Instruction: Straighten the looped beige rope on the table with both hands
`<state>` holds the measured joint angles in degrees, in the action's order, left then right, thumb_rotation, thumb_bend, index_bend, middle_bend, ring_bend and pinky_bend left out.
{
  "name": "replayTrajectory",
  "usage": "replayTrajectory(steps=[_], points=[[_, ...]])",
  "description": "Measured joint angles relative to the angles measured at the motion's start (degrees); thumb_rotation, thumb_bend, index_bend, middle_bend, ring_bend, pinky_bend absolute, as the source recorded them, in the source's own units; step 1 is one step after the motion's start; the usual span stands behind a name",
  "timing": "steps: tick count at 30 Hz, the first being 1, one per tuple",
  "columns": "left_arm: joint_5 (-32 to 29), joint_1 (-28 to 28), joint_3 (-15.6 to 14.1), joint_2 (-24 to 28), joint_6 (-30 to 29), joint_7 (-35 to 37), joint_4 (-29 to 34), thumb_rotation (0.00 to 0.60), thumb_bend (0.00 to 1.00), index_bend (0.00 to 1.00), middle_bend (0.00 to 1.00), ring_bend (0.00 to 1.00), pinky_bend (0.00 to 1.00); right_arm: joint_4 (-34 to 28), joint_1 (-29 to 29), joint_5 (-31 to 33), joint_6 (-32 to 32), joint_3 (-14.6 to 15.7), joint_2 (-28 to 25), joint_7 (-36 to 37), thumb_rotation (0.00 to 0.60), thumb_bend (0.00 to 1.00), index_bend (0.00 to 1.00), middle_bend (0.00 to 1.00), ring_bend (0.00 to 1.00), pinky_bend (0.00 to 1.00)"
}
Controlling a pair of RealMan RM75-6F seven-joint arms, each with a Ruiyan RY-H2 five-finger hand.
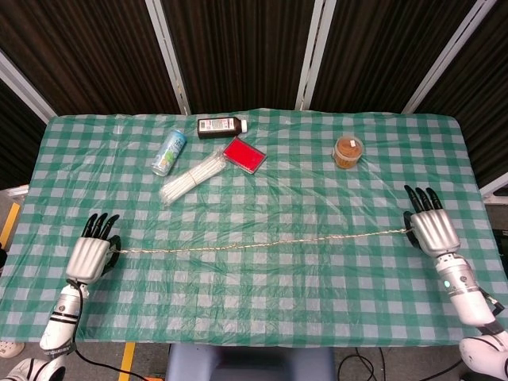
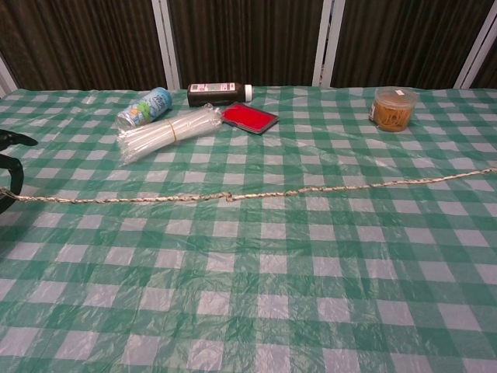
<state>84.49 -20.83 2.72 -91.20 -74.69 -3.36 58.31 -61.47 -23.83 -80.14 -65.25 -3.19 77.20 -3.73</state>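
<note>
Pulling harder could tighten the small knot-like kink at the rope's (image 1: 262,241) middle, or slip an end free, since both ends are only pinched. The rope lies nearly straight across the near part of the desk (image 1: 317,182), its long axis running from 9 o'clock to 3 o'clock, the right end a little farther back. The left hand (image 1: 89,254) pinches the 9 o'clock end; the right hand (image 1: 429,226) pinches the 3 o'clock end.
</note>
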Motion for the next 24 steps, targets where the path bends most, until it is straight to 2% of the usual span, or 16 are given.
replayTrajectory(steps=[9,20,23,24], points=[[-0.35,-0.62,0.15,-1.32,1.86,1.23,-2.33,0.600,0.45,0.67,0.10,0.00,0.06,7.89,1.26,0.67,2.40,0.63,2.63,4.54,0.600,0.59,0.81,0.10,0.00,0.00],[-0.10,-1.71,-0.32,-3.93,4.32,1.89,-5.28,0.600,0.45,0.67,0.10,0.00,0.06,13.25,1.56,-0.79,4.08,1.74,6.38,6.43,0.600,0.59,0.81,0.10,0.00,0.00],[-0.01,-1.88,-0.59,-4.50,4.95,2.06,-6.07,0.600,0.45,0.62,0.10,0.00,0.06,14.51,1.59,-1.09,4.36,1.88,7.28,6.71,0.600,0.59,0.76,0.10,0.00,0.00],[0.03,-1.93,-0.68,-4.60,5.15,2.10,-6.14,0.600,0.45,0.56,0.10,0.00,0.06,14.89,1.59,-1.13,4.62,1.92,7.52,6.76,0.600,0.59,0.71,0.10,0.00,0.00]])
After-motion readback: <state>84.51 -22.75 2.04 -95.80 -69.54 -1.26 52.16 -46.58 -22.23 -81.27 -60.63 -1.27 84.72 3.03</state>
